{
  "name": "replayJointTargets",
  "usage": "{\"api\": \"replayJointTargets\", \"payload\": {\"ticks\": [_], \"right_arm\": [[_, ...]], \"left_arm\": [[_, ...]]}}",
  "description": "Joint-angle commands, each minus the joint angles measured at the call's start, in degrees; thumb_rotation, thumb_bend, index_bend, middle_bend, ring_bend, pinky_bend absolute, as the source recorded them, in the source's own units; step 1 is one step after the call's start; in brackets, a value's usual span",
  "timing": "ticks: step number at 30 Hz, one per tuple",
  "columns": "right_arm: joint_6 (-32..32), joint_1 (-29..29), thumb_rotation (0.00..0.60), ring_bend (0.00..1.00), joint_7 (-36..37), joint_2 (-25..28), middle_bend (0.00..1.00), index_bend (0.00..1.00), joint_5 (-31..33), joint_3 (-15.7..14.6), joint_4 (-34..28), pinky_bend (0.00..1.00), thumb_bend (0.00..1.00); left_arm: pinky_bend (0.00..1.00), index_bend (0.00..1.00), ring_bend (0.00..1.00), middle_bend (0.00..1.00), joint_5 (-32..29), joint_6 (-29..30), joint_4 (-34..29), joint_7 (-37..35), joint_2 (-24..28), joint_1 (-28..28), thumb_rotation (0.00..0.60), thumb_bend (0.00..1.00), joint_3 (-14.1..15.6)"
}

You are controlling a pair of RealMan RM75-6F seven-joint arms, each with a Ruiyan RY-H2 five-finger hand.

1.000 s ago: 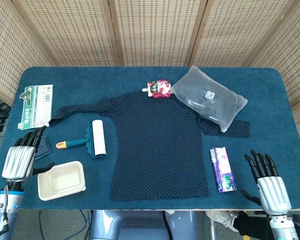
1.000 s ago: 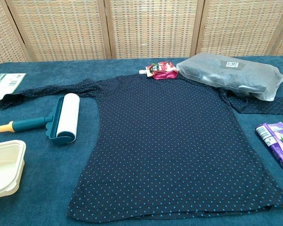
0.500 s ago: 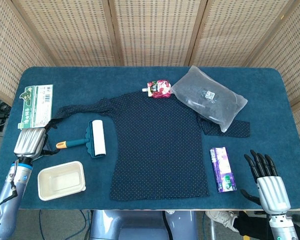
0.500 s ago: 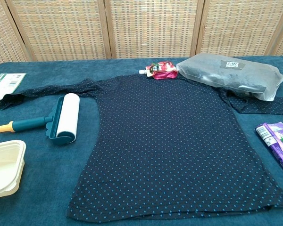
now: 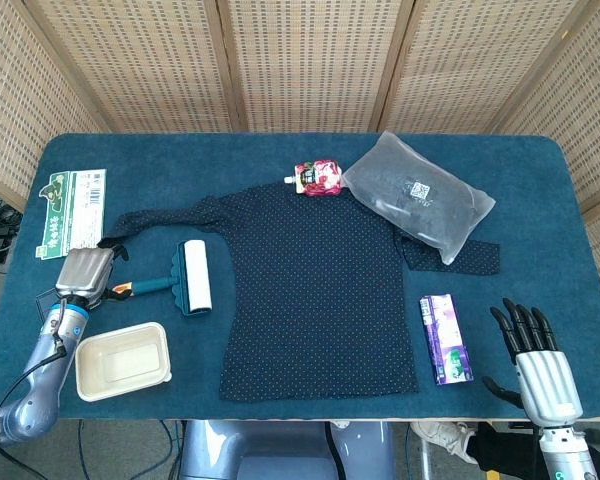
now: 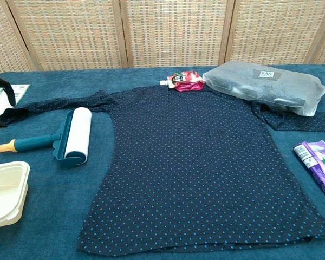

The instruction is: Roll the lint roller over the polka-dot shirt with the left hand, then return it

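Two hands at the lower frame edges, left hand empty near lint roller handle, fingers apart, right hand splayed, empty, polka-dot shirt mid-desk.

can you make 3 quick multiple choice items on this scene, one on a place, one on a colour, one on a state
1. Where does the roller lie?
A. on the tray
B. on the table, left of the shirt body
C. on the grey bag

2. What colour is the roller's handle tip?
A. orange
B. purple
C. white

3. What is the left hand doing?
A. holding the roller up
B. resting in the tray
C. near the handle end, roller not lifted

Answers:
1 B: it lies flat on the cloth beside the shirt.
2 A: the tip shows orange in both views.
3 C: the roller lies flat on the table and the tray holds nothing.
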Motion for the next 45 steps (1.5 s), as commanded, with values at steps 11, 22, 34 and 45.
{"api": "replayJointTargets", "payload": {"ticks": [11, 22, 34, 45], "right_arm": [[0.0, 0.0, 0.6, 0.0, 0.0, -0.1, 0.0, 0.0, 0.2, 0.0, 0.1, 0.0, 0.09], [-0.7, 0.2, 0.6, 0.0, 0.2, -0.5, 0.0, 0.0, 0.9, 0.2, 0.9, 0.0, 0.09], [-0.9, 0.4, 0.6, 0.0, 0.0, -1.0, 0.0, 0.0, 0.8, 0.1, 1.4, 0.0, 0.09], [-0.5, 0.4, 0.6, 0.0, 0.4, -1.0, 0.0, 0.0, 0.5, 0.0, 1.3, 0.0, 0.09]], "left_arm": [[0.65, 0.41, 0.72, 0.9, -4.8, -0.2, 5.4, 2.5, -5.1, -4.2, 0.6, 0.23, 2.4], [0.65, 0.43, 0.72, 0.9, -6.9, -0.4, 10.9, 4.5, -10.6, -6.8, 0.6, 0.23, 4.3], [0.65, 0.42, 0.72, 0.9, -7.6, -2.1, 13.7, 3.3, -12.4, -7.7, 0.6, 0.34, 5.3], [0.65, 0.43, 0.72, 0.9, -7.8, -2.3, 16.3, 2.4, -14.1, -7.8, 0.6, 0.28, 6.3]]}}
